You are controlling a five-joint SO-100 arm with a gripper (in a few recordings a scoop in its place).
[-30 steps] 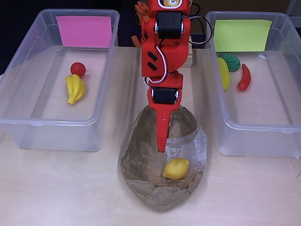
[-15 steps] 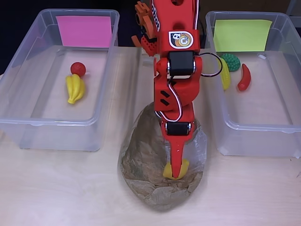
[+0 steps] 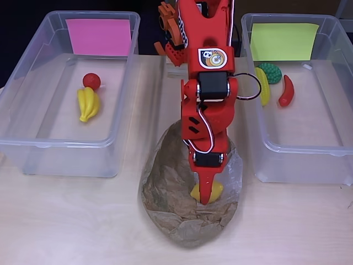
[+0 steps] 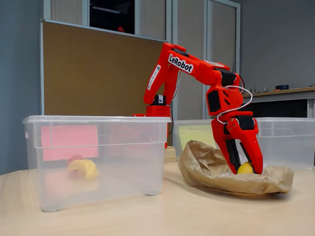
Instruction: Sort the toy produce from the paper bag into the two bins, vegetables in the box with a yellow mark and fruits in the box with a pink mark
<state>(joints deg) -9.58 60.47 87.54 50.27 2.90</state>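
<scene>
A crumpled brown paper bag (image 3: 165,193) lies open at the table's front centre, and shows in the fixed view too (image 4: 206,162). A yellow toy lemon (image 3: 217,190) (image 4: 244,168) sits in its mouth. My red gripper (image 3: 206,196) (image 4: 246,172) reaches down into the bag, its two fingers standing either side of the lemon and closing on it. The clear bin with the pink mark (image 3: 98,36) holds a banana (image 3: 88,104) and a red round fruit (image 3: 91,81). The bin with the yellow mark (image 3: 284,41) holds corn (image 3: 262,85), a green knobbly vegetable (image 3: 271,72) and a red chili (image 3: 287,91).
The pink-marked bin (image 3: 33,110) stands left of the bag and the yellow-marked bin (image 3: 309,146) right of it in the overhead view, both with tall clear walls. My arm's base (image 3: 176,33) sits between them at the back. Bare table runs along the front.
My arm stretched forward and down into the bag until the gripper reached the lemon. In the last half second gripper and lemon shifted slightly back toward the base.
</scene>
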